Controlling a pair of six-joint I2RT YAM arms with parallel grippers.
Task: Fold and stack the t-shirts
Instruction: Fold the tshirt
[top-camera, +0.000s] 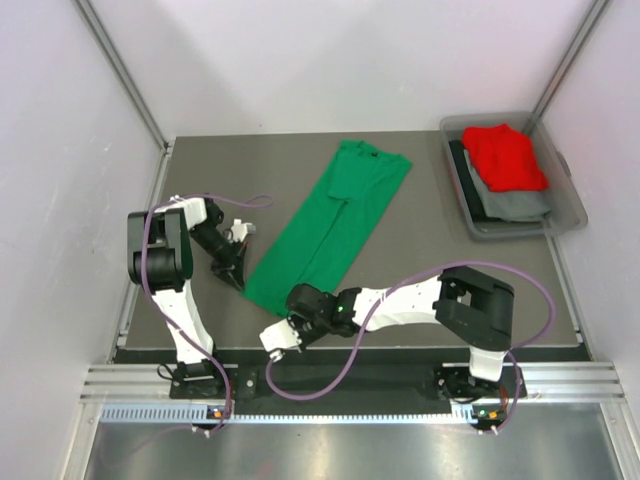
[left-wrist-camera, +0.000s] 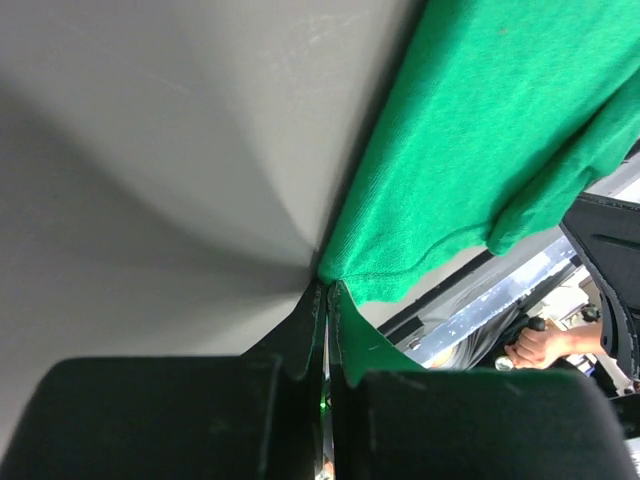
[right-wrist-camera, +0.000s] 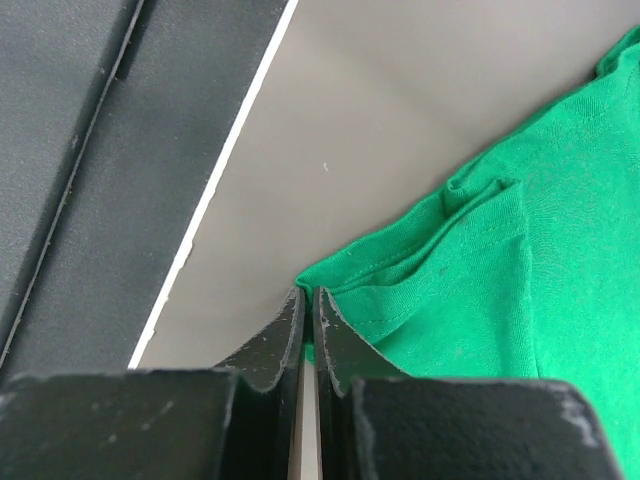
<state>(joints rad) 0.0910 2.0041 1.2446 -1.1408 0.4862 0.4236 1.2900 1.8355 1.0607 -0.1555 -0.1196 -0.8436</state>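
Note:
A bright green t-shirt (top-camera: 330, 222), folded into a long strip, lies slantwise on the grey table from the far middle to the near left. My left gripper (top-camera: 240, 282) is at its near-left corner; in the left wrist view the jaws (left-wrist-camera: 327, 287) are shut on the corner of the green cloth (left-wrist-camera: 480, 130). My right gripper (top-camera: 298, 306) is at the near-right corner; in the right wrist view it (right-wrist-camera: 308, 293) is shut on the hem corner of the green cloth (right-wrist-camera: 520, 300). A bright red t-shirt (top-camera: 505, 155) lies folded in the bin at the far right.
The clear plastic bin (top-camera: 565, 215) stands at the far right and holds grey cloth (top-camera: 512, 203) under the red shirt. The table's near edge (right-wrist-camera: 200, 215) and a dark rail run just beside my right gripper. White walls enclose the table.

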